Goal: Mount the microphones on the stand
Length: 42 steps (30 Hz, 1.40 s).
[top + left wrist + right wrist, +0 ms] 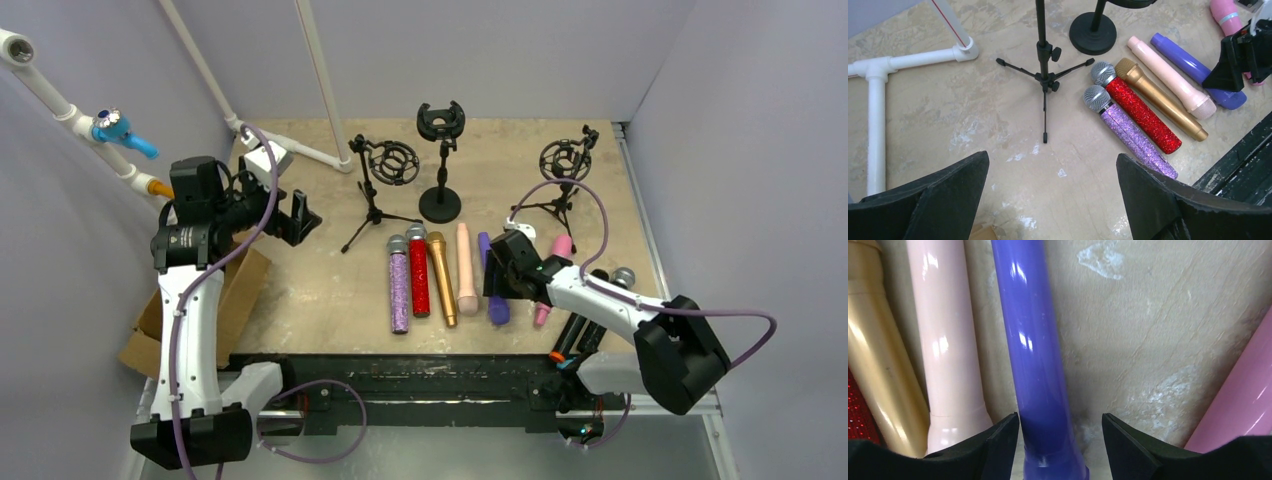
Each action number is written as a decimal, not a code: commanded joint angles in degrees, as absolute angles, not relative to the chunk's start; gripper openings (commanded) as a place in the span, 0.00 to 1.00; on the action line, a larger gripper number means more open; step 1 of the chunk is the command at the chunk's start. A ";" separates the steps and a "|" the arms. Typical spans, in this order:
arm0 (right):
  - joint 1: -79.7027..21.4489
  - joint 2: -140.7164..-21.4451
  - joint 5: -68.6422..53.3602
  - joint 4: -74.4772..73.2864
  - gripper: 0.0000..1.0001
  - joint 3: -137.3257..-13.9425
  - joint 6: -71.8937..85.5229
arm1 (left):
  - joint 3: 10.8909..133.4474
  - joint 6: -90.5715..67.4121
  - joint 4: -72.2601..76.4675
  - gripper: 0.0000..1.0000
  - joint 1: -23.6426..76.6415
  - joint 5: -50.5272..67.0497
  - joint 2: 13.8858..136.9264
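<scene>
Here's the right pincer (1060, 426) low over the tabletop (1158, 330), jaws partly open and straddling the plain purple microphone (1035, 350) towards its wider end. The peach microphone (948, 340) lies just beside it on one side and the pink microphone (1243, 400) on the other. No grip yet: a gap shows beside one finger. The left pincer (1052, 161) hangs wide open and empty near the tripod stand (1044, 75). This reads as the pick-up step. Next it needs to close squarely on the purple barrel, lift clear of the neighbours, then carry it to a stand's clip
</scene>
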<state>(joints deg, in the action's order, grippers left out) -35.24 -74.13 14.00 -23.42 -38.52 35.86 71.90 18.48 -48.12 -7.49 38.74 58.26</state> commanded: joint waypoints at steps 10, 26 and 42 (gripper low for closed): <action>-36.47 -73.99 11.98 -19.42 0.49 -35.10 40.08 | 74.88 15.69 -46.01 1.00 -7.91 50.90 60.47; -38.18 -66.11 18.33 -30.80 0.12 -48.55 37.84 | 77.16 18.77 -50.73 1.00 -3.67 56.10 62.48; -38.30 -63.28 -10.98 -40.55 0.14 -83.26 27.99 | 90.91 39.96 -53.37 1.00 10.70 51.71 58.26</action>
<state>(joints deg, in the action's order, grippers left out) -37.93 -61.67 -0.27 -39.33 -76.58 29.19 86.30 32.14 -53.67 9.19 52.73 59.66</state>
